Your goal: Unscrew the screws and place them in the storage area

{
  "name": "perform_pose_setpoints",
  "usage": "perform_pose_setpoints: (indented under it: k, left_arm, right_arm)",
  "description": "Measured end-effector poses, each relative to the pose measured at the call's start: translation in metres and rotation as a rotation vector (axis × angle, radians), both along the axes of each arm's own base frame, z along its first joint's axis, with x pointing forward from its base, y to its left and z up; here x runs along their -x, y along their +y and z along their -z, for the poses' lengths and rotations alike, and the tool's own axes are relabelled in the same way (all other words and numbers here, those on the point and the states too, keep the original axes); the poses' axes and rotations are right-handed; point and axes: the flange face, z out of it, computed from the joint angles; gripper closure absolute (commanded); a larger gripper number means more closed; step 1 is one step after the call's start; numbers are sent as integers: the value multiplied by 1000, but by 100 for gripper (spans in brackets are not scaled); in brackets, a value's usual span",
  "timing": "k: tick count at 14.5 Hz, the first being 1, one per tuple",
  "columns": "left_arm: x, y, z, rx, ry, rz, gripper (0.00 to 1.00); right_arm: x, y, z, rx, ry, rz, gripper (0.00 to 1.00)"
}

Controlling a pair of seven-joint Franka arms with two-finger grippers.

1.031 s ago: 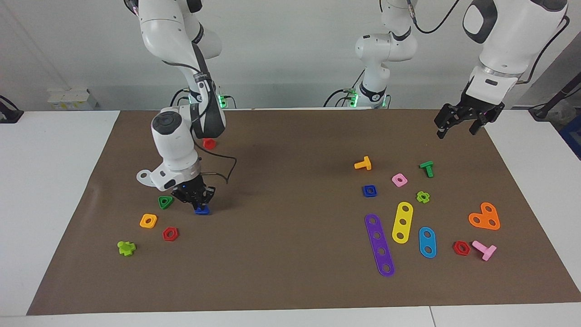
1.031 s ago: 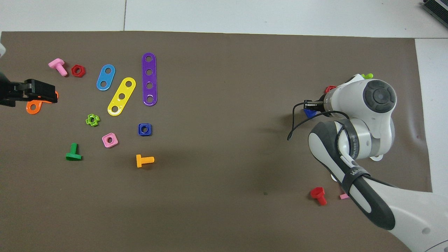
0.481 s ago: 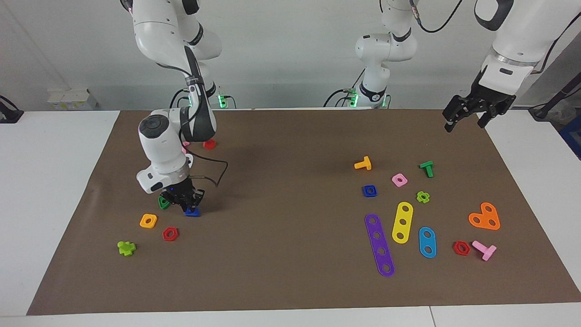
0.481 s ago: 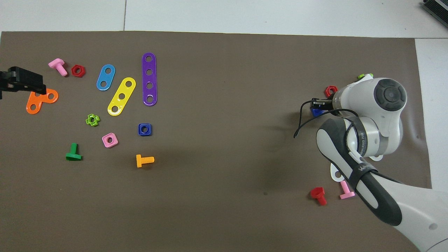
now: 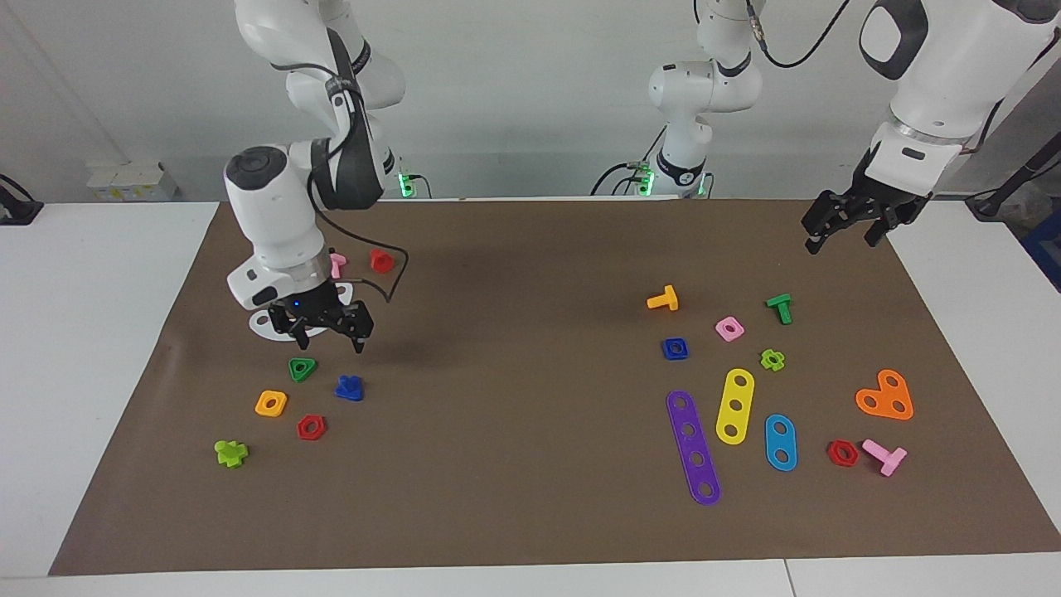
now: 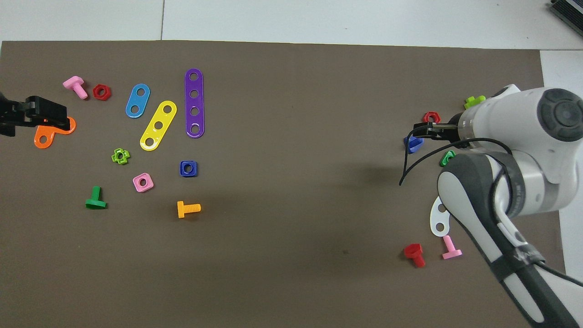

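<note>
A blue screw (image 5: pixel 349 387) (image 6: pixel 413 144) lies loose on the brown mat at the edge of the storage area (image 5: pixel 292 395), beside the green triangular nut (image 5: pixel 302 368) and the red hexagonal nut (image 5: pixel 311 427). The orange square nut (image 5: pixel 271 403) is close by. My right gripper (image 5: pixel 329 338) (image 6: pixel 423 130) hangs open and empty above the mat, just above the green nut and the blue screw, touching neither. Over the mat's corner at the left arm's end, my left gripper (image 5: pixel 839 240) (image 6: pixel 57 119) stays raised, open and empty.
A white plate (image 6: pixel 439 218), a pink screw (image 5: pixel 336 265) and a red screw (image 5: pixel 381 261) lie under the right arm. At the left arm's end lie strip plates (image 5: pixel 693 446), an orange plate (image 5: pixel 885 395), several nuts and orange (image 5: pixel 664 299), green (image 5: pixel 779 307) and pink (image 5: pixel 885 454) screws.
My right gripper opened, let go of the blue screw on the mat and rose, shifting a little to the side. The left gripper only drifted a little in the air.
</note>
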Motion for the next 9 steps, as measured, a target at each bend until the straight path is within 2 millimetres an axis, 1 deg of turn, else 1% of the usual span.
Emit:
perform_pose_setpoints:
  k: [2, 5, 7, 8, 9]
  left_arm:
    - [5, 0, 5, 0, 14, 0, 0]
    - [12, -2, 10, 0, 29, 5, 0]
    - [15, -5, 13, 0, 36, 10, 0]
    - [16, -5, 13, 0, 38, 11, 0]
    - [17, -4, 14, 0, 38, 10, 0]
  right_arm:
    - [12, -5, -44, 0, 18, 8, 0]
    - [13, -16, -105, 2, 34, 20, 0]
    - [14, -21, -137, -2, 37, 29, 0]
    - [14, -22, -148, -5, 39, 31, 0]
    - [14, -23, -155, -6, 44, 32, 0]
